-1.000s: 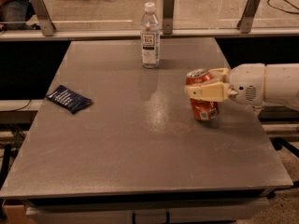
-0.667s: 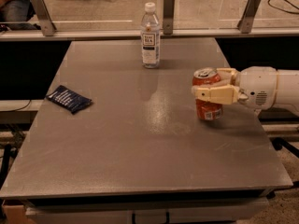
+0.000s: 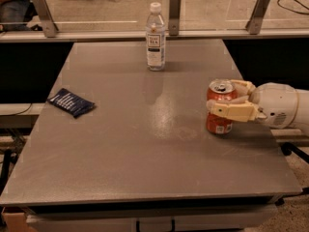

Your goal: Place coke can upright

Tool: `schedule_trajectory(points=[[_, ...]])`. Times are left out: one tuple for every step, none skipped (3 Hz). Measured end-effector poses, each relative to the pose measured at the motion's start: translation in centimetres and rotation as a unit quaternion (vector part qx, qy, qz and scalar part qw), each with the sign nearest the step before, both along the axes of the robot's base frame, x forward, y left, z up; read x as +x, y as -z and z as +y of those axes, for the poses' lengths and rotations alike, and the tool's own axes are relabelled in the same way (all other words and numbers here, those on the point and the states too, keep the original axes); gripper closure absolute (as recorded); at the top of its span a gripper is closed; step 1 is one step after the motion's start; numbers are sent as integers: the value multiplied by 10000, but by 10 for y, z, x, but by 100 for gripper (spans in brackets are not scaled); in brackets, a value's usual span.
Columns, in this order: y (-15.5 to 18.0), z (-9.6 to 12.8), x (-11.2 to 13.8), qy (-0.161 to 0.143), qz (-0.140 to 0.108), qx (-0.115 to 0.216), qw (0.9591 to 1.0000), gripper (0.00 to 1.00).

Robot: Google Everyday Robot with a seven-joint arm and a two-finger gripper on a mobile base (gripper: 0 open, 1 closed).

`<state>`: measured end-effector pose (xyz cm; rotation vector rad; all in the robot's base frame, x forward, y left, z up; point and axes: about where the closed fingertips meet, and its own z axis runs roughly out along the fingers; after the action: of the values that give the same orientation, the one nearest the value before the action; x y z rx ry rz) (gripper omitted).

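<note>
One tool (image 3: 223,96), level from right, opening around upright coke can (image 3: 218,124)

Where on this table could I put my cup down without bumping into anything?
The bare stretch across the front of the table, below the blue packet and the coke can, is free; so is the middle, between packet, bottle and can. The right edge is crowded: the gripper is opening around the can.

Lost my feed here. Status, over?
Gripper at right side of table, opening around coke can. Can upright, base on table. Bottle, blue packet not in the way.
</note>
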<state>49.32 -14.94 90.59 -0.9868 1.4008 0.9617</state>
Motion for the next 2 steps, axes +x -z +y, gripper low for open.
schedule_trajectory(points=[[9, -5, -9, -129, -97, 265, 9995, 59], [10, -6, -13, -158, -134, 315, 9993, 36]])
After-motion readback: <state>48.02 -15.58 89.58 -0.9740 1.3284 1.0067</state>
